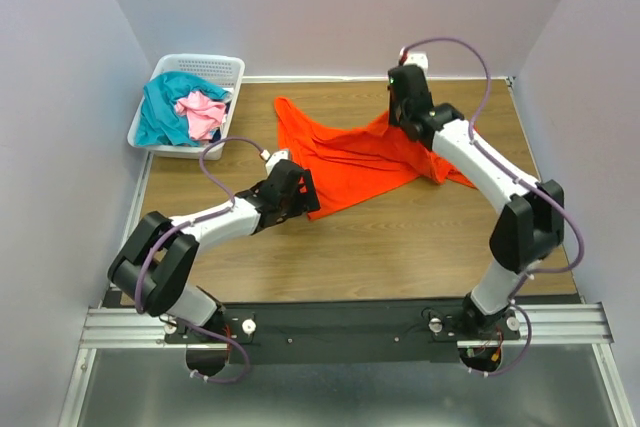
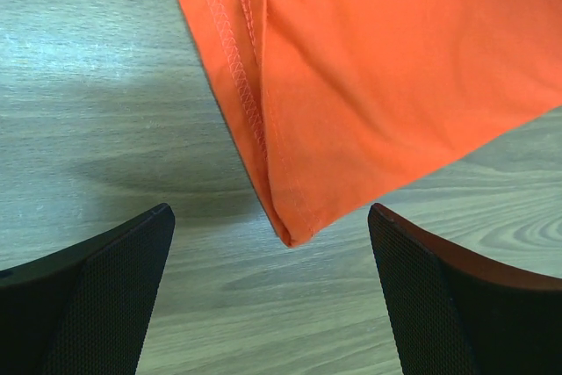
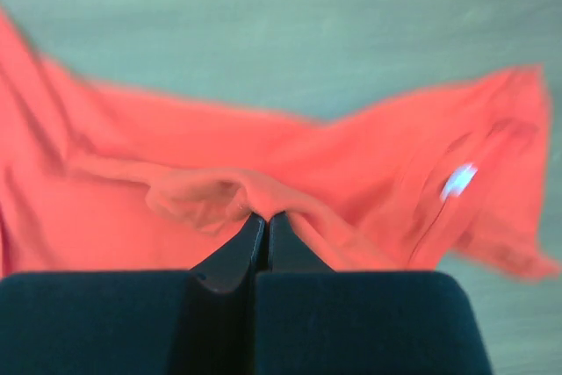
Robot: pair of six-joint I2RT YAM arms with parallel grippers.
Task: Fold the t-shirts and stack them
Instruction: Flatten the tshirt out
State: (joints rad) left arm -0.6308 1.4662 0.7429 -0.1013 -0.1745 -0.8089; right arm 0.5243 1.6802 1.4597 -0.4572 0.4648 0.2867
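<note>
The orange t-shirt (image 1: 350,155) lies spread and rumpled on the wooden table. My right gripper (image 1: 400,112) is shut on a raised fold of it (image 3: 219,191) near its far right side and lifts that part. My left gripper (image 1: 298,190) is open just above the table at the shirt's near left corner (image 2: 290,230); the hemmed corner lies on the table between the two fingers (image 2: 114,287) without touching them. The teal t-shirt (image 1: 165,107) and the pink t-shirt (image 1: 202,112) lie bunched in the basket.
The white slatted basket (image 1: 225,65) stands at the back left, on the table's corner. Bare wooden table (image 1: 400,247) lies in front of the orange shirt. Grey walls close in on three sides.
</note>
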